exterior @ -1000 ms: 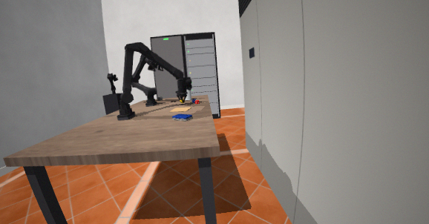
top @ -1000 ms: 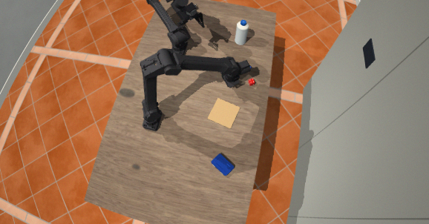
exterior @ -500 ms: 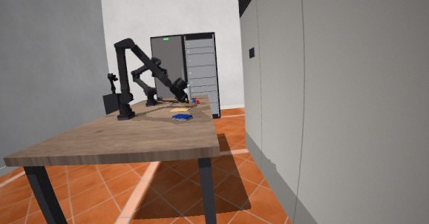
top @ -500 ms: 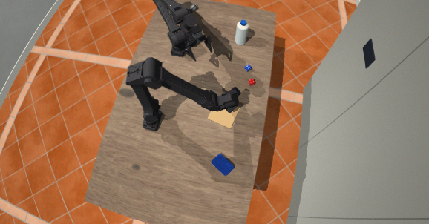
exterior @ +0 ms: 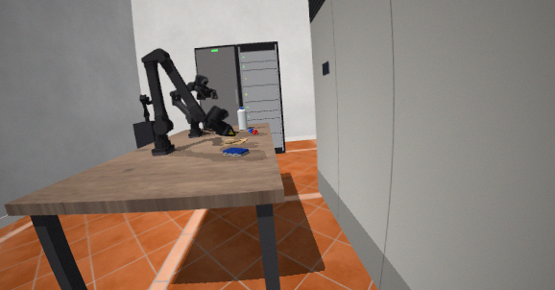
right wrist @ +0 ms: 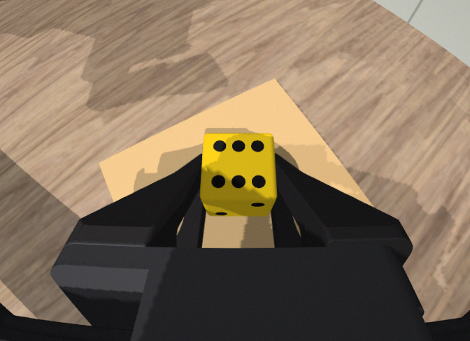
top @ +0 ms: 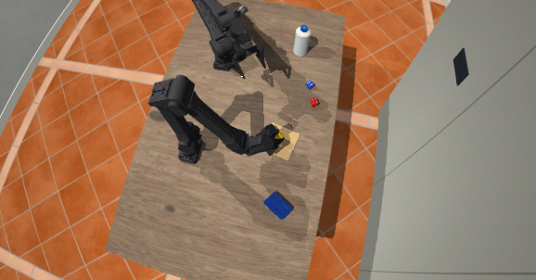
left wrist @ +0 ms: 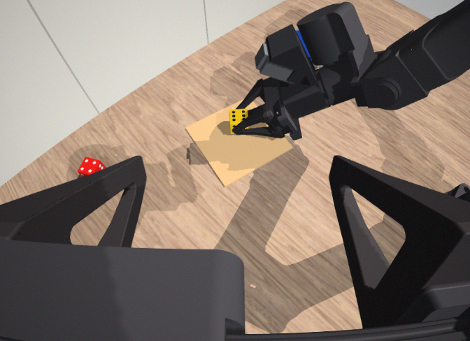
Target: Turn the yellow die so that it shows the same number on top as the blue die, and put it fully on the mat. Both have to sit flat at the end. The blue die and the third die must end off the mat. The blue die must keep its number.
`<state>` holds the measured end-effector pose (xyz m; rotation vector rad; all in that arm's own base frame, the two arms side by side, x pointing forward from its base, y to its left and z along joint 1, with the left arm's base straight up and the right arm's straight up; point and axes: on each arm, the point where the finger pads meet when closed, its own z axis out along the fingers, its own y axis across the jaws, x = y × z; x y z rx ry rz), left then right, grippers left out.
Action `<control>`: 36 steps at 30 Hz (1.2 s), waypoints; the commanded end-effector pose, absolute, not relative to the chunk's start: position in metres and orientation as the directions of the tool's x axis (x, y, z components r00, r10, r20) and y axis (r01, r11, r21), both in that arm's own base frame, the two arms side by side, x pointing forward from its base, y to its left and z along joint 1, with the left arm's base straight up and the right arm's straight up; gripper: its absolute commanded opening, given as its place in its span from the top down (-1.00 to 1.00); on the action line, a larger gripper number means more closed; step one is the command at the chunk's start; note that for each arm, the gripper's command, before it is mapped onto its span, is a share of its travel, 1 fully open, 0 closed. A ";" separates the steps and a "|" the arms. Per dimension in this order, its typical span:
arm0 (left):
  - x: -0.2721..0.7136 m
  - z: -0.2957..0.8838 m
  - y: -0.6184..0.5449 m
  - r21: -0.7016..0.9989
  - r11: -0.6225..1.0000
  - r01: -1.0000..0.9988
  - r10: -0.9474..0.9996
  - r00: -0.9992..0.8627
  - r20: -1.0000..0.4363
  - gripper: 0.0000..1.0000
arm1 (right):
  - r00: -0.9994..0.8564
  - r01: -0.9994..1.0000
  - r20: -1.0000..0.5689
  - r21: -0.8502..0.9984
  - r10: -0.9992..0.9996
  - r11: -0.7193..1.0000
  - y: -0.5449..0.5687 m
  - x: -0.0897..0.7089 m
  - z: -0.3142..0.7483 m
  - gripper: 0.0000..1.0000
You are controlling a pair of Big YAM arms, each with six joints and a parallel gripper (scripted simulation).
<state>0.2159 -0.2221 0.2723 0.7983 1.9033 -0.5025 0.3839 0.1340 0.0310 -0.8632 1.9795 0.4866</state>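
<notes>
My right gripper (top: 281, 135) (left wrist: 233, 124) (right wrist: 238, 164) is shut on the yellow die (top: 279, 135) (exterior: 231, 132) (left wrist: 238, 114) (right wrist: 238, 163) and holds it a little above the tan mat (top: 288, 153) (exterior: 234, 141) (left wrist: 227, 174) (right wrist: 261, 102). The die's six faces the right wrist camera, with a two on the side below it. The blue die (top: 310, 84) (exterior: 251, 131) lies off the mat; its top number is too small to read. The red die (top: 314, 102) (exterior: 254, 132) (left wrist: 89, 165) lies off the mat, four on top. My left gripper (top: 253, 71) (left wrist: 237, 166) is open and empty, high above the table.
A white bottle (top: 301, 43) (exterior: 242, 119) with a blue cap stands beyond the blue die. A blue box (top: 278, 205) (exterior: 235, 152) lies on the other side of the mat. The table's long edge (top: 335, 84) runs close past the dice.
</notes>
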 end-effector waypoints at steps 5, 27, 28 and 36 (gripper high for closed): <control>0.218 0.293 -0.225 -0.001 0.696 0.719 0.281 -0.273 -0.920 -1.00 | -0.317 -0.728 -0.877 -0.020 -0.362 0.685 0.130 0.395 0.043 0.50; 0.218 0.290 -0.224 0.000 0.697 0.718 0.290 -0.281 -0.915 -1.00 | -0.305 -0.734 -0.879 -0.028 -0.367 0.678 0.134 0.403 0.011 0.50; 0.218 0.290 -0.224 0.000 0.697 0.718 0.290 -0.281 -0.915 -1.00 | -0.305 -0.734 -0.879 -0.028 -0.367 0.678 0.134 0.403 0.011 0.50; 0.218 0.290 -0.224 0.000 0.697 0.718 0.290 -0.281 -0.915 -1.00 | -0.291 -0.733 -0.884 -0.039 -0.366 0.679 0.135 0.405 0.017 0.50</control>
